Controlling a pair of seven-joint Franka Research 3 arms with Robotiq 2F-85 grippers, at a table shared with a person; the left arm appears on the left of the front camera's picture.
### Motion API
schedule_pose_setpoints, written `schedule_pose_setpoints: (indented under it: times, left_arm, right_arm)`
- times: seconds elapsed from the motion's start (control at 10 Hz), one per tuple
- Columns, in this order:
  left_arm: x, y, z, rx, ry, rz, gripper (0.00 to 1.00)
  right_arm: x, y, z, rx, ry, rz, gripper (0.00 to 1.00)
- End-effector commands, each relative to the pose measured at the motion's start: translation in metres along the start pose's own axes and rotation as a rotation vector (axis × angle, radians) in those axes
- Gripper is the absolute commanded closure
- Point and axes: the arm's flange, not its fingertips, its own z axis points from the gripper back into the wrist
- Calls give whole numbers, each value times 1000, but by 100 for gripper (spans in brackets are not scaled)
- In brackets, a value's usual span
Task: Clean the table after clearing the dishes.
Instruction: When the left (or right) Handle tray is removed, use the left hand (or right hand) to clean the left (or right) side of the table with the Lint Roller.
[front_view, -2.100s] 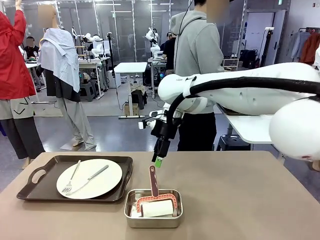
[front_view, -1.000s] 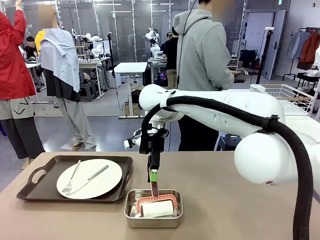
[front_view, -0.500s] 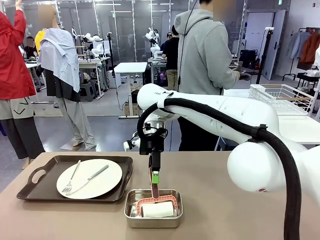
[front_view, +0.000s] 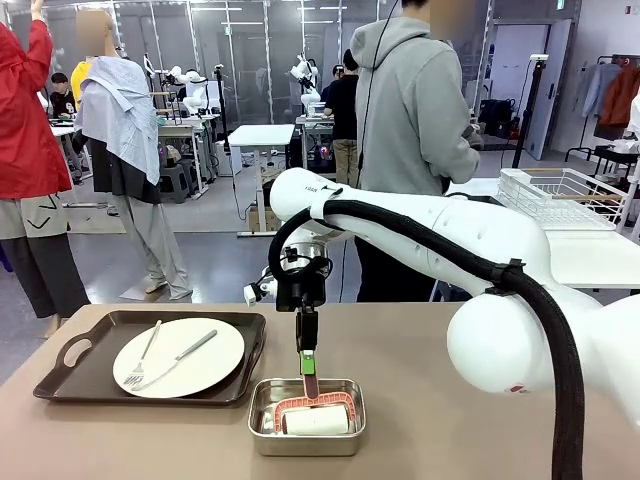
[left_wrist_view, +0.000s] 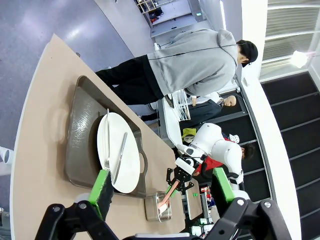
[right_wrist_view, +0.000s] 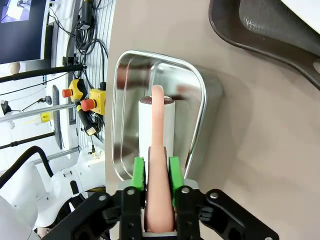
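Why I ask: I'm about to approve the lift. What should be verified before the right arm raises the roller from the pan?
1. Right gripper shut on the roller handle: ok.
2. Handle centred between the pads: ok.
3. Roller head free of the steel pan: cannot tell.
4. Dishes cleared: not ok; a plate sits on its tray on the table.
5. Left gripper open, holding nothing: ok.

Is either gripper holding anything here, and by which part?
The right gripper clamps the lint roller by its pink handle; the left gripper is open and empty.
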Motion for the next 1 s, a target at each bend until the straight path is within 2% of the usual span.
schedule_pose_setpoints:
  times: [0.0, 0.1, 0.3, 0.4, 0.5, 0.6, 0.7, 0.8, 0.9]
  left_arm:
    - [-1, 0, 3, -16, -3, -1, 0]
    - [-1, 0, 3, -16, -3, -1, 0]
    - [-1, 0, 3, -16, -3, -1, 0]
    - [-1, 0, 3, -16, -3, -1, 0]
    - [-1, 0, 3, -16, -3, -1, 0]
    - [-1, 0, 3, -16, -3, -1, 0]
    - [-1, 0, 3, -16, -3, -1, 0]
    - [-1, 0, 3, -16, -3, -1, 0]
    - [-1, 0, 3, -16, -3, -1, 0]
  right_arm:
    - [21, -14, 28, -4, 32, -23, 94]
    - [21, -13, 27, -4, 32, -29, 100]
    - [20, 7, 30, -54, 25, -40, 100]
    - [16, 28, 31, -94, 37, -67, 99]
    - [9, 57, 34, -144, 13, -99, 95]
    - [-1, 93, 35, -191, -26, -102, 95]
    - [-21, 133, 36, -261, -144, -174, 95]
    - [-42, 160, 33, -321, -265, -278, 95]
    - [-69, 176, 27, -327, -371, -394, 95]
